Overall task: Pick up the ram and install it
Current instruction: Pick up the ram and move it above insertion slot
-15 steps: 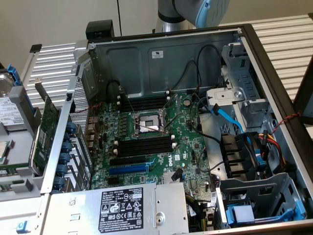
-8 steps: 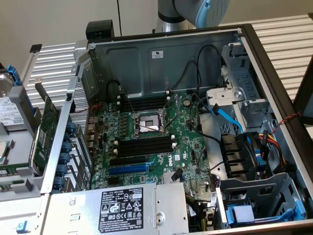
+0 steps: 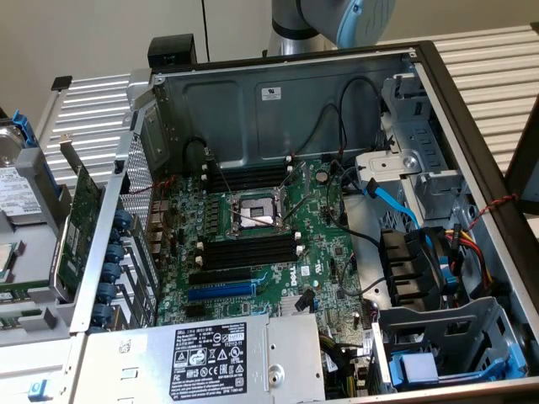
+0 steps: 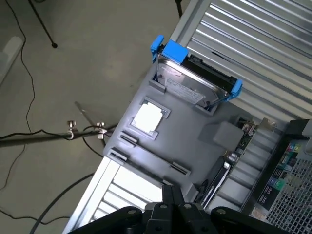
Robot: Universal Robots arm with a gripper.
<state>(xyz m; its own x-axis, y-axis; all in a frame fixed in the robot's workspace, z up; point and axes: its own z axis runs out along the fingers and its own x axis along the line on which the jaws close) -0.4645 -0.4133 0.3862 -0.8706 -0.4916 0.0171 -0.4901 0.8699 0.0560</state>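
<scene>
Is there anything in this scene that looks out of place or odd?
Yes. A green expansion card stands outside the case, tilted beside its perforated wall instead of seated in a slot. A hard drive in a blue carrier sits out on the grey panel. The processor socket is bare.

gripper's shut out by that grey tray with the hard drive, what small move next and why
Probably open the jaws before going lower. The gripper is shut with nothing between its fingers, near the grey tray that holds the hard drive, and the memory slots in the case stand empty, so a pick has to come before any install.
</scene>
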